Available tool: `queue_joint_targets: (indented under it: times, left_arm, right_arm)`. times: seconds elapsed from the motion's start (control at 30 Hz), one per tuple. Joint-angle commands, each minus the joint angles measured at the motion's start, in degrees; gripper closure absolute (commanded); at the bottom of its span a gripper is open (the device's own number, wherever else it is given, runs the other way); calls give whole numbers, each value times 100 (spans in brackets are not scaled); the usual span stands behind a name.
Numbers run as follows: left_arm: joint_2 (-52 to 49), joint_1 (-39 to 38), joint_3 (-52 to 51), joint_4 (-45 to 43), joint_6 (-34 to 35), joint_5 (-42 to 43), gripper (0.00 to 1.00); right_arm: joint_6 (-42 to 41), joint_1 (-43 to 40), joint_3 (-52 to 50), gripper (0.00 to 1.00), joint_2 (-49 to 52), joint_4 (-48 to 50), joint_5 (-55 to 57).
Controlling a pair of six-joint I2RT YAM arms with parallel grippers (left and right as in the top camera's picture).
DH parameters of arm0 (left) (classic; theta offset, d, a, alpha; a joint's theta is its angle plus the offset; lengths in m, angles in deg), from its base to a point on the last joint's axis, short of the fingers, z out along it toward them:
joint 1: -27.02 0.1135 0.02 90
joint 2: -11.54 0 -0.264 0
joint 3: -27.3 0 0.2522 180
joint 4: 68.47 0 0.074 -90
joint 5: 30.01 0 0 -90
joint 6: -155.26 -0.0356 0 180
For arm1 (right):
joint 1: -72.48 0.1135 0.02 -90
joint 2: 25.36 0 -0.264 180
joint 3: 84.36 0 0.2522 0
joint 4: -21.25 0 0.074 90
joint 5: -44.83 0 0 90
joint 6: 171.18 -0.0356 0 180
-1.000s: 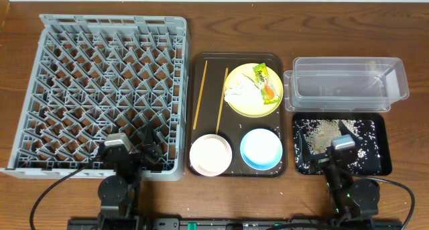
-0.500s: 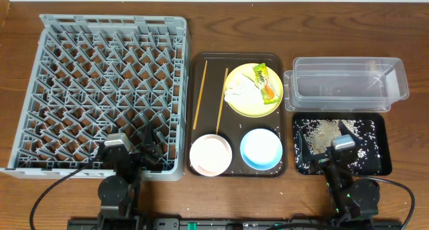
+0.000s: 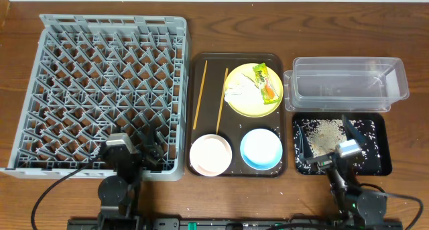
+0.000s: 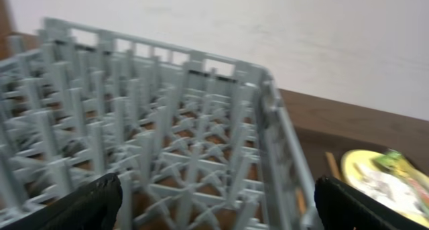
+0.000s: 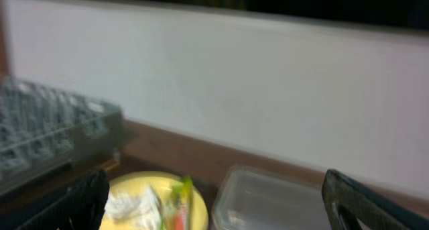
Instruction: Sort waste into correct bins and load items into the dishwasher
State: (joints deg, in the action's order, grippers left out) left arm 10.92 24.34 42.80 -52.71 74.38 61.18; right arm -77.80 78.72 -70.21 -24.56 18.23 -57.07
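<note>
Wooden table (image 3: 234, 29), near edge: left gripper (image 4: 218, 203), right gripper (image 5: 214, 190), raised, wide-jawed.

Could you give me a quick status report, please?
Both open: left gripper over dish rack, right gripper over black tray. Unsorted on yellow plate: wrapper, tissue. Nothing loaded yet; nothing in the way.

Grey dish rack (image 3: 100, 82), diamond-grid peg pattern. Dark brown serving tray (image 3: 208, 102). Yellow plate (image 3: 244, 104). Yellow-green and orange snack wrapper (image 3: 264, 81). White tissue (image 3: 236, 90). Light blue bowl (image 3: 261, 149). White-pinkish bowl (image 3: 211, 155). Pale wooden chopsticks (image 3: 200, 94). Clear tub (image 3: 345, 101). Black tray (image 3: 377, 161), speckled with pale crumbs (image 3: 326, 128).
</note>
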Motion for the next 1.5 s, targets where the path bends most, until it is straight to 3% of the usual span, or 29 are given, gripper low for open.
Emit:
queue_joint_targets:
  times: [0.0, 0.2, 0.37, 0.67, 0.83, 0.97, 1.2, 1.3, 1.47]
  left_arm:
    - [39, 20, 157, -203, -24, 769, 7]
    - [-223, 20, 1172, 282, -26, 892, 7]
    - [-1851, 20, 3228, 2009, -28, 1034, 7]
    - [-4273, 20, 5578, 4017, -24, 1768, 7]
    - [-4675, 20, 5796, 4194, -26, 1937, 7]
    - [-4734, 20, 5794, 4323, -28, 1930, 7]
    - [-4734, 20, 5790, 4555, -28, 1912, 7]
    - [-4734, 20, 5790, 4555, -28, 1912, 7]
    - [-4734, 20, 5790, 4555, -28, 1912, 7]
  right_arm:
    - [-361, -28, 184, 1, -11, 188, -835]
    - [-804, -28, 1344, 1, 586, -1043, -1027]
    - [-802, -28, 3888, 1, 2776, -3259, -1261]
    - [-804, 173, 7025, 1, 5958, -5364, -1488]
    - [-953, 166, 7490, 1, 6957, -5549, -1827]
    - [-1296, 367, 7495, 1, 7523, -5018, -2194]
    - [-1436, 1993, 7499, 1, 8795, -4874, 507]
    - [-1644, 2326, 7499, 13, 9556, -4457, 1602]
    - [-1663, 2341, 7499, 16, 10483, -3687, 1460]
